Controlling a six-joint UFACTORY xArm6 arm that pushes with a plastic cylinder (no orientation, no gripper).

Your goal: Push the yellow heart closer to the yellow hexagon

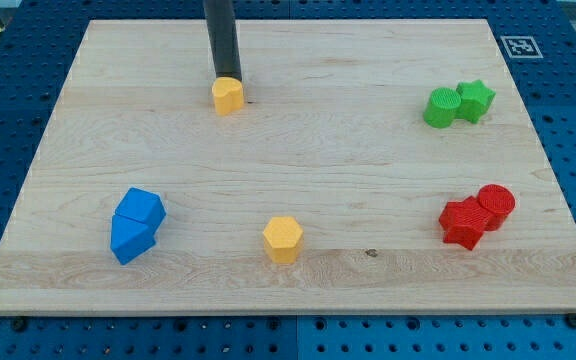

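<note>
- Eight blocks sit on the wooden board (298, 130), and my tip (228, 77) is planted right behind the yellow heart (228, 96), touching its top side near the board's top edge, left of centre.
- No jaws to report on this rod, so there's nothing spread or pinching; just the dark shaft coming straight down from the view's top.
- Down near the bottom edge, a shade right of the heart's line, waits the yellow hexagon (282, 239), well apart from the heart.
- Over by the bottom-left corner, two blue blocks (135, 224) press together, shapes hard to call.
- Toward the top-right corner, a green cylinder (442, 107) touches a green star (475, 99).
- Near the bottom-right corner, a red cylinder (495, 205) huddles against another red block (462, 222).
</note>
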